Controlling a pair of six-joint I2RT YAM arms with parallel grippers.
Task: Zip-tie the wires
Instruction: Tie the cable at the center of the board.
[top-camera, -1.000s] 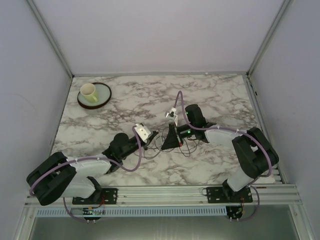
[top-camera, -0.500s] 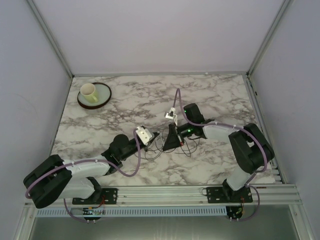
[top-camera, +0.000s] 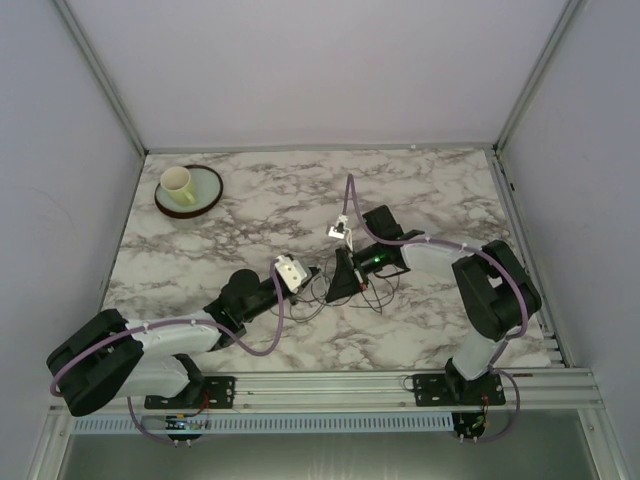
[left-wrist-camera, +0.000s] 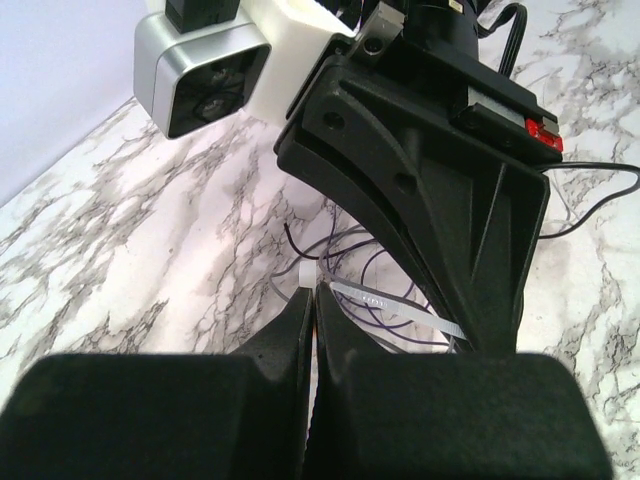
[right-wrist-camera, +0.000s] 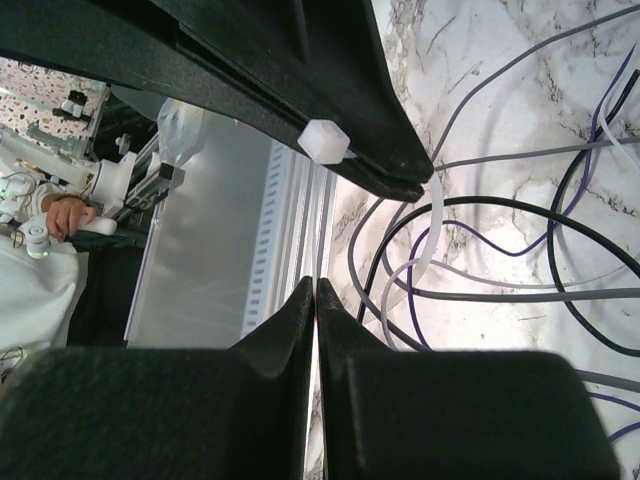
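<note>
The wires (top-camera: 372, 293) lie in loose thin loops mid-table; up close they are grey, black and purple strands (left-wrist-camera: 372, 283) (right-wrist-camera: 500, 250). My left gripper (top-camera: 320, 273) (left-wrist-camera: 310, 292) is shut, with the white head of a zip tie (left-wrist-camera: 306, 275) (right-wrist-camera: 323, 141) at its tips. The strap (left-wrist-camera: 400, 308) runs right, over the wires, behind my right gripper's finger (left-wrist-camera: 440, 190). My right gripper (top-camera: 335, 291) (right-wrist-camera: 315, 284) is shut just above the wires; the zip tie's tail runs into its jaws. The pale strap (right-wrist-camera: 430, 235) loops beside them.
A cream cup (top-camera: 178, 182) stands on a green plate (top-camera: 205, 197) at the far left corner. Metal rails (top-camera: 330, 385) run along the near edge. Walls close the table on both sides and at the back.
My left arm has barely moved. My right arm's elbow has swung inward. The wires stay in place.
</note>
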